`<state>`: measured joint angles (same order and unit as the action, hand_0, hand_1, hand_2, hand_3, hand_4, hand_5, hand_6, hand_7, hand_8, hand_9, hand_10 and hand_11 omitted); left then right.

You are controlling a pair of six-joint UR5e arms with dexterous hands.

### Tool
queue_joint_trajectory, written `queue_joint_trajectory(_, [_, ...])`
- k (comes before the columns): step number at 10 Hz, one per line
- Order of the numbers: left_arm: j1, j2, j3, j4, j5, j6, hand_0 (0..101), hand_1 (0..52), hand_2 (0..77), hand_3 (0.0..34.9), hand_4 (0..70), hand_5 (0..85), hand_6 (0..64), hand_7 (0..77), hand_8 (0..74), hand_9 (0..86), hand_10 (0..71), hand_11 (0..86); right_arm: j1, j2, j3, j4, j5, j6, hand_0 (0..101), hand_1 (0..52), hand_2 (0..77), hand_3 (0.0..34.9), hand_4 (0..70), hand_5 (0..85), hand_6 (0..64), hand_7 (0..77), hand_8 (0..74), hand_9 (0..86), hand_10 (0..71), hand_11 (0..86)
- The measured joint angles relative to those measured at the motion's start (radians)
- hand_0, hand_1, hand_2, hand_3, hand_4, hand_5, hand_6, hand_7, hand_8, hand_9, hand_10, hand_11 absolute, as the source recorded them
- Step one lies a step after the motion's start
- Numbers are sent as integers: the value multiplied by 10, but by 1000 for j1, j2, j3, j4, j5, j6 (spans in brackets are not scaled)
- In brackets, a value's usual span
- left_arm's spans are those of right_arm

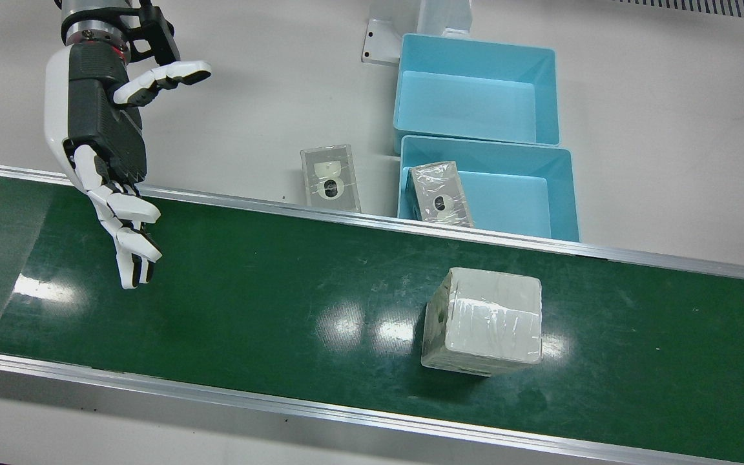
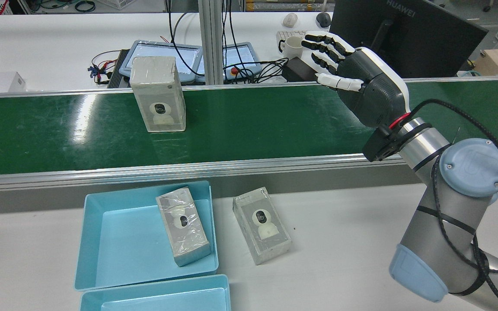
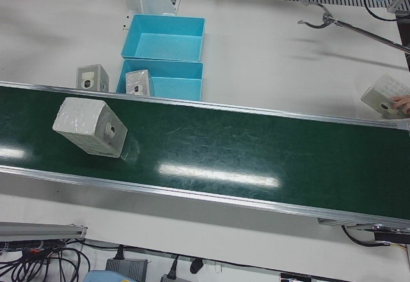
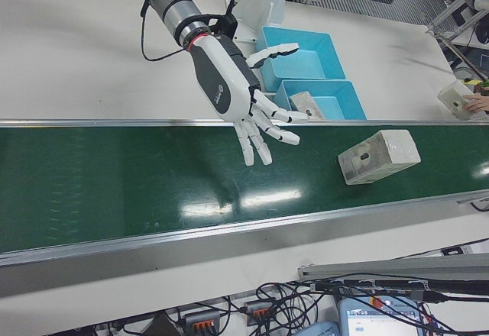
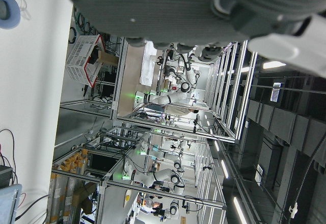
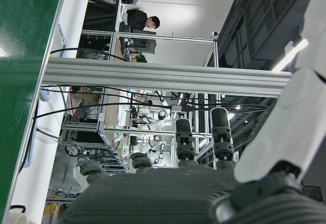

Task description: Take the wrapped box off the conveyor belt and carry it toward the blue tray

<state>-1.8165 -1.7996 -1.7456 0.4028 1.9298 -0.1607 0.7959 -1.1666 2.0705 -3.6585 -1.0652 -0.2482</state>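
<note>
Fingers spread wide on the right hand (image 1: 106, 145), holding nothing, poised over the far rail of the conveyor belt (image 1: 249, 303). Wrapped box (image 1: 485, 321) stands alone on the belt, well apart from it, near the blue tray (image 1: 559, 194). Left hand's fingers: cannot tell.

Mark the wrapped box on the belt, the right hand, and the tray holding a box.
wrapped box (image 1: 491, 320), front view, top face.
right hand (image 1: 104, 139), front view, dark back of the hand.
blue tray (image 1: 514, 203), front view, bare floor.
</note>
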Motion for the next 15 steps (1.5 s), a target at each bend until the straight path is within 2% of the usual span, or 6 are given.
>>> queue_joint_trajectory(7, [0,0,0,0,0,0,0,0,11,0,5,5,5,5,5,0,0,0,-5,14,-42,4,1,0,377,71,147,301,76,256,0,202,0,44,11,16])
queue_joint_trajectory(11, [0,0,0,0,0,0,0,0,5,0,5,5,0,5,0,0,0,0,-4,56,-65,0,5,-1,378,71,147,301,76,256,0,202,0,44,16,16])
queue_joint_trajectory(12, [0,0,0,0,0,0,0,0,5,0,5,5,0,5,0,0,0,0,-5,58,-63,-2,3,-3,378,76,147,302,76,256,0,202,0,44,16,16])
queue_joint_trajectory(13, [0,0,0,0,0,0,0,0,11,0,5,5,5,5,0,5,0,0,-1,57,-66,-5,1,-9,402,104,142,301,87,256,0,202,0,44,5,16])
queue_joint_trajectory(14, [0,0,0,0,0,0,0,0,5,0,5,5,5,5,0,5,0,0,9,57,-83,-6,-2,-21,434,120,158,301,54,240,0,202,0,22,5,16])
queue_joint_trajectory(15, [0,0,0,0,0,0,0,0,5,0,5,5,5,5,0,5,0,0,19,66,-127,-4,-3,-32,434,120,158,301,54,240,0,191,0,22,5,16])
